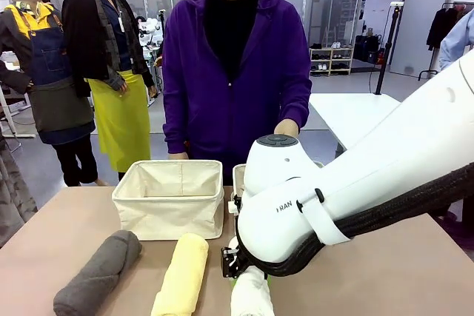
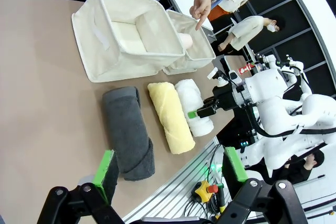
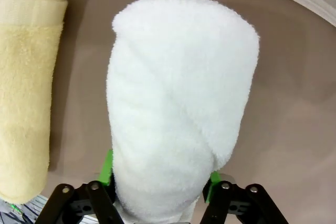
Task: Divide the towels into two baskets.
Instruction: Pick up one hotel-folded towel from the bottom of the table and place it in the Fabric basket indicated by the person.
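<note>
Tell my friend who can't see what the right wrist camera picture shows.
A rolled white towel lies in the middle, with the right gripper clamping it from both sides with its green pads. A pale yellow towel lies beside it on the brown table.

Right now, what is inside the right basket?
The end of a pale pink towel shows in the right basket, seen from the left wrist. The basket's wall hides the rest of it, and in the front view the right arm covers most of the basket.
</note>
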{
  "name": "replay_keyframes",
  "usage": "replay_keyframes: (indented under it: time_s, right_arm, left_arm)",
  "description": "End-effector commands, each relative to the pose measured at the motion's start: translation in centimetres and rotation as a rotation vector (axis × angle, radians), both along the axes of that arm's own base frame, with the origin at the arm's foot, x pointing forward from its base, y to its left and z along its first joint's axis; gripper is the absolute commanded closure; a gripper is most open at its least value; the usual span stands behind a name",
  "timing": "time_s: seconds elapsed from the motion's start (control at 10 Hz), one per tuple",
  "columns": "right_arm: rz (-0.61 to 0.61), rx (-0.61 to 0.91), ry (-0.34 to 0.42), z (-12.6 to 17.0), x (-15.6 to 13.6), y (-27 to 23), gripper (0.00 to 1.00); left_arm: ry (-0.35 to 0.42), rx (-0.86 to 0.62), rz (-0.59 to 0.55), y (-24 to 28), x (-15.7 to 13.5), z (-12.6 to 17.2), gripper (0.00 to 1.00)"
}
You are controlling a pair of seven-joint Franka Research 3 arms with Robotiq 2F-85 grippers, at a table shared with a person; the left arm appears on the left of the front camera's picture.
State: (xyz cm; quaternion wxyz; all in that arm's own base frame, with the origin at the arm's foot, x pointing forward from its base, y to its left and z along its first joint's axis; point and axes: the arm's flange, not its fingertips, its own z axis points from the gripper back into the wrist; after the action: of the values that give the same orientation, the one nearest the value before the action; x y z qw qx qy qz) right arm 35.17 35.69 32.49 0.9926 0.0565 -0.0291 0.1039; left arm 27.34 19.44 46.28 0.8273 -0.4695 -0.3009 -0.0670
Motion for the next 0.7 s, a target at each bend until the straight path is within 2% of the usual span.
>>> replay_keyframes:
  time_s: [0.0,0.1,0.2,0.3,0.5,0.6]
  right_arm:
    - [0.021,-0.006,0.033,-0.2,0.1,-0.3,0.47]
    - [0.023,-0.006,0.032,-0.1,0.0,-0.3,0.54]
    - [0.024,-0.003,0.033,0.0,0.0,-0.2,0.67]
    - [0.021,0.005,0.038,0.4,-0.1,-0.3,0.74]
    - [0.109,0.011,0.042,3.6,-1.6,-0.9,0.74]
    - [0.213,0.01,0.042,6.6,-2.5,-1.4,0.74]
  left_arm:
    - [-0.031,-0.018,-0.008,0.3,-0.1,0.2,0.0]
    - [-0.031,-0.018,-0.008,0.3,-0.1,0.2,0.0]
    - [-0.031,-0.018,-0.008,0.3,-0.1,0.2,0.0]
    - [-0.031,-0.018,-0.008,0.3,-0.1,0.2,0.0]
    - [-0.031,-0.018,-0.008,0.3,-0.1,0.2,0.0]
    - [-0.031,-0.018,-0.008,0.3,-0.1,0.2,0.0]
